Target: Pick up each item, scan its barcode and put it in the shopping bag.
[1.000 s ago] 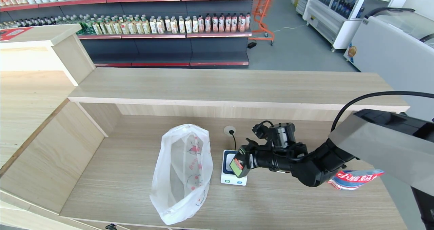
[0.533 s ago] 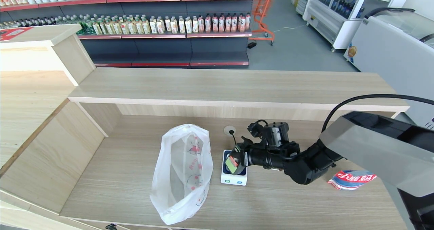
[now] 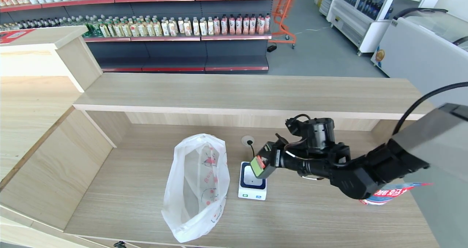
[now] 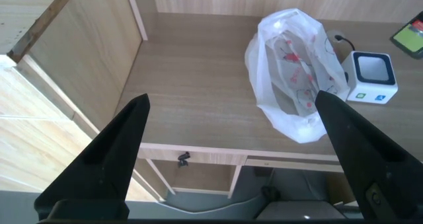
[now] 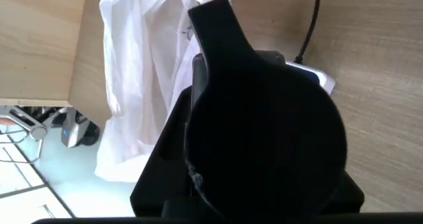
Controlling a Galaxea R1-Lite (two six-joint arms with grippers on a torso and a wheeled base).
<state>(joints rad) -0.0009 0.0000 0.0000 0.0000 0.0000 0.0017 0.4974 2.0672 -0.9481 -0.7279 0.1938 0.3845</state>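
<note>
**Head view.** Noted right end effector clamped on a small green-and-red pack, held in the air just above the barcode scanner, apparently clear of it. Found the white shopping bag just beyond the scanner from the end effector, standing open-mouthed on the surface. Recorded a red-and-blue snack packet lying back under the same arm, judged not yet handled.

**Left wrist view.** Logged left end effector spread wide and holding nothing, well apart from the bag and the scanner.

**Right wrist view.** Seen past a dark housing close in: the bag and a corner of the scanner.

**Assessment.** Judged the step in hand to be drawing the pack up and away from the scanner.
- Recommend carrying the pack across to the bag.
- Keep the grip firm throughout.
- Advise release only once fully over the bag mouth.
- Avoid snagging the scanner cable.
</note>
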